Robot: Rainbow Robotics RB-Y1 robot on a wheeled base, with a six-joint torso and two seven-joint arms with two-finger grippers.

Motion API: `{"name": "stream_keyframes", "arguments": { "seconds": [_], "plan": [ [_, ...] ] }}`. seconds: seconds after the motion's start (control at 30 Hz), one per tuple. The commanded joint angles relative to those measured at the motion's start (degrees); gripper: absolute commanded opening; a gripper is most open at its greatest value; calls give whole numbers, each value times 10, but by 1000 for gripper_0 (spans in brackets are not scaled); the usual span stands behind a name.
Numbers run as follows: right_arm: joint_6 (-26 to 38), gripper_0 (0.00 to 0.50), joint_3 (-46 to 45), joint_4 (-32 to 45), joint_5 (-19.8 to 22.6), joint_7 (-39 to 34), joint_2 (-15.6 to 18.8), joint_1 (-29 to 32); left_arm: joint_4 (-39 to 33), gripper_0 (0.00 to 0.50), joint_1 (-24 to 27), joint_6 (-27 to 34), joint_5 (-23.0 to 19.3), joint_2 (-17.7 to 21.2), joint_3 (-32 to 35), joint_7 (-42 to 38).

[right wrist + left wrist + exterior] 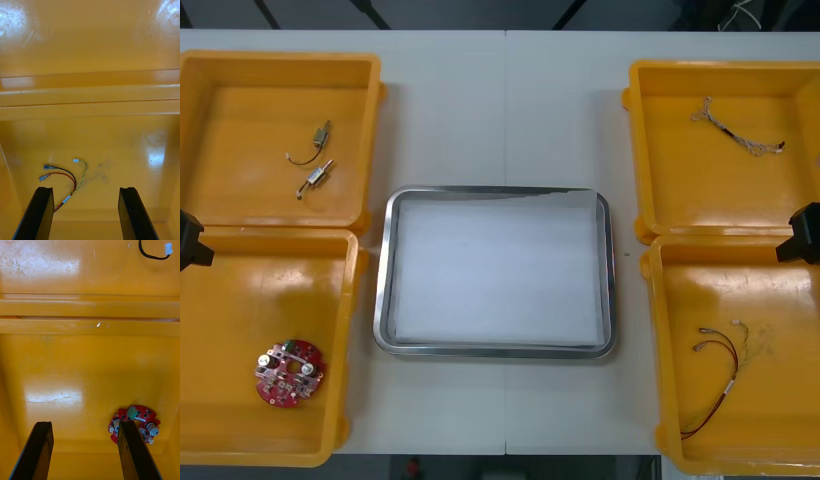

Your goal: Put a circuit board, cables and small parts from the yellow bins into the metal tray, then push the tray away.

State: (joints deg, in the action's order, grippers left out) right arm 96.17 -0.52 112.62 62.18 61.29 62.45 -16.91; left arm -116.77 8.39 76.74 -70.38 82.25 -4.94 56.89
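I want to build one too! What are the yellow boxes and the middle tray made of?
The yellow bins look like glossy moulded plastic: rounded rims, soft glare. The tray looks like polished metal: mirror-shiny rim; its inside is matte white, perhaps a liner.

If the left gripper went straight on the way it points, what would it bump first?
The left gripper would probably meet the bare floor of the yellow bin; the red circuit board lies off to the side, out of its path.

Left black two-finger gripper (84,424): poised at the table's left edge, fingers spread wide apart. Right black two-finger gripper (86,189): poised at the table's right edge, fingers likewise spread.
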Motion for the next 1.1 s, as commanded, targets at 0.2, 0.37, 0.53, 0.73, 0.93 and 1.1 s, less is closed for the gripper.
{"name": "stream_keyframes", "arguments": {
  "seconds": [0.2,0.37,0.53,0.73,0.93,1.1],
  "plan": [
    [3,500,-20,15,0,-16,14,7,-2,500,-3,-5,5,23,20,-37],
    [3,500,-20,15,0,-16,14,7,-2,500,-3,-5,5,23,20,-37],
    [3,500,-20,15,0,-16,14,7,-2,500,-3,-5,5,23,20,-37],
    [3,500,-20,15,0,-16,14,7,-2,500,-3,-5,5,23,20,-37],
    [3,500,-20,15,0,-16,14,7,-2,500,-3,-5,5,23,20,-37],
    [3,500,-20,15,0,-16,14,7,-2,500,-3,-5,5,23,20,-37]
  ]
}}
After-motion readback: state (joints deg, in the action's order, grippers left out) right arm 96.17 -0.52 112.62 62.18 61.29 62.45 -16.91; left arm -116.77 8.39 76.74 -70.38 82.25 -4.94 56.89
